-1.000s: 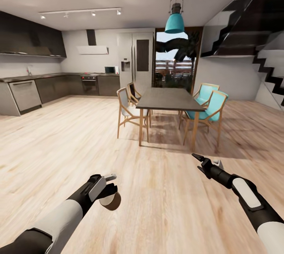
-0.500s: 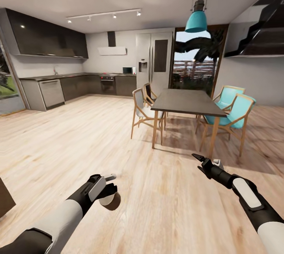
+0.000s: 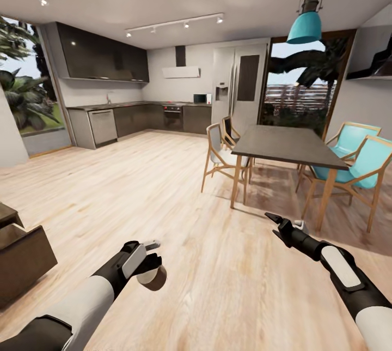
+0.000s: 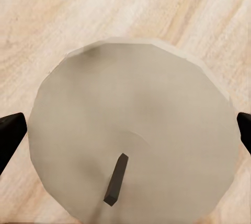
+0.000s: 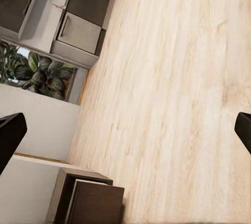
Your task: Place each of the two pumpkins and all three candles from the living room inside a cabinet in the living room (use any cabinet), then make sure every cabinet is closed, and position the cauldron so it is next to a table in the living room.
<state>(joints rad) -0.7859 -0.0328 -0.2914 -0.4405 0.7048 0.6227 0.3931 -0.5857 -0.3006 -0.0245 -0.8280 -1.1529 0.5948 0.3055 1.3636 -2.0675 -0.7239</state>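
Note:
My left gripper [image 3: 150, 270] is shut on a stubby beige-grey candle [image 3: 154, 278], held low over the wooden floor at the lower left of the head view. In the left wrist view the candle [image 4: 130, 104] sits between the two dark fingertips [image 4: 9, 132], its small wick showing. My right gripper [image 3: 286, 223] is open and holds nothing; it hangs over bare floor [image 5: 172, 104]. A corner of the low dark-brown cabinet [image 3: 23, 255] shows at the left edge, and the right wrist view also catches the cabinet [image 5: 94, 203]. Pumpkins, cauldron and coffee table are out of view.
A dark dining table [image 3: 288, 146] with wooden chairs [image 3: 220, 157] and teal chairs [image 3: 365, 163] stands ahead to the right. Dark kitchen counters [image 3: 136, 116] line the far wall. A large window [image 3: 24, 95] is at the left. Wide wooden floor lies between.
The camera has swung left: dining table and kitchen slid right in the picture, and the window and cabinet corner came into view. Both arms hold the same pose, candle still gripped.

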